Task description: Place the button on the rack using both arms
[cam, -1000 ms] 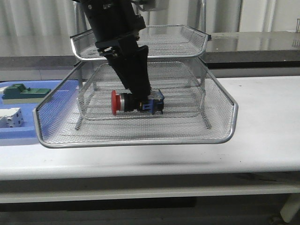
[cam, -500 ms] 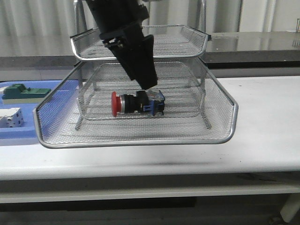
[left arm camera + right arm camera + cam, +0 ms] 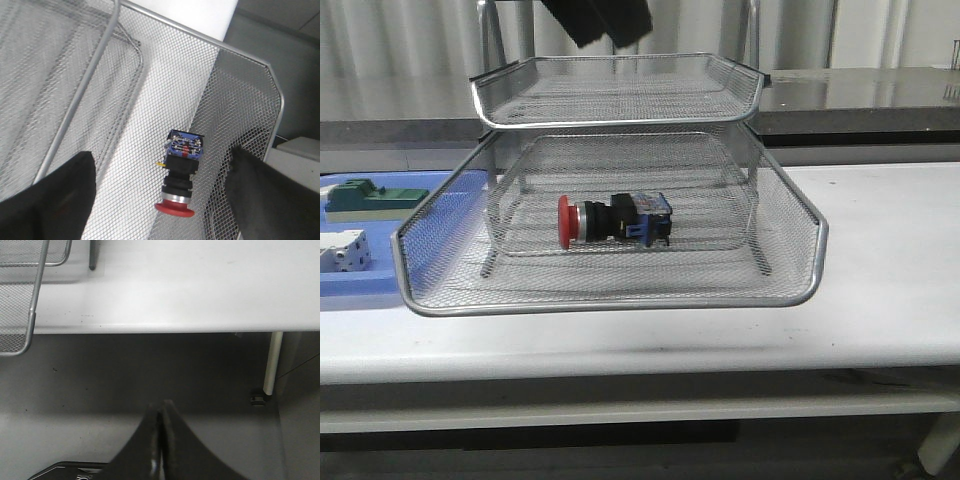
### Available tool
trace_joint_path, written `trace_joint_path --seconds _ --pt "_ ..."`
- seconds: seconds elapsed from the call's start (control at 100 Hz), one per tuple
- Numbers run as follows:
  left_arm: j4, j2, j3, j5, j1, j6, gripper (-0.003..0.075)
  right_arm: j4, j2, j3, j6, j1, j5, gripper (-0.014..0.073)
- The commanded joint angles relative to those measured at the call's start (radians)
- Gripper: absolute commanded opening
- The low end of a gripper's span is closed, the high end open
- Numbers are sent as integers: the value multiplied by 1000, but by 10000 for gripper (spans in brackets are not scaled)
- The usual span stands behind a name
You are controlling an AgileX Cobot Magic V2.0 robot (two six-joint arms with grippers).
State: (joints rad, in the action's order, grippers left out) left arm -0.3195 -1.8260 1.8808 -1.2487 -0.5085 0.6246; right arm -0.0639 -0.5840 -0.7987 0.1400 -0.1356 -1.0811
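Note:
The button (image 3: 613, 220) lies on its side in the pulled-out middle tray of the wire-mesh rack (image 3: 620, 303), red cap to the left. It also shows in the left wrist view (image 3: 181, 176) on the mesh. My left gripper (image 3: 598, 25) is high above the rack at the top edge of the front view. In its wrist view the left gripper (image 3: 161, 160) is open and empty, its fingers (image 3: 60, 200) wide apart, well above the button. My right gripper (image 3: 161, 407) is shut and empty, above and out past the table's front edge, and out of the front view.
A flat blue tray (image 3: 360, 285) at the left holds a green block (image 3: 370, 197) and a white boxy component (image 3: 342, 250). The white table (image 3: 880, 250) extends right of the rack. A table leg (image 3: 272, 362) stands near the right gripper.
My left gripper has let go of the button and risen from the middle tray to above the rack. The button stays lying in the tray.

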Motion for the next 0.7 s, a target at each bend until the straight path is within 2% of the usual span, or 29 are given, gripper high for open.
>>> trace_joint_path --seconds 0.0,0.32,0.53,0.69 --pt "-24 102 34 -25 30 -31 514 -11 -3 -35 -7 7 49 -67" --pt "-19 271 -28 -25 262 -104 514 -11 -3 -35 -7 7 49 -67" --pt "-26 418 -209 -18 424 -104 514 -11 -3 -35 -7 7 49 -67" --pt "-57 564 -403 83 537 -104 514 -11 -3 -35 -7 7 49 -67"
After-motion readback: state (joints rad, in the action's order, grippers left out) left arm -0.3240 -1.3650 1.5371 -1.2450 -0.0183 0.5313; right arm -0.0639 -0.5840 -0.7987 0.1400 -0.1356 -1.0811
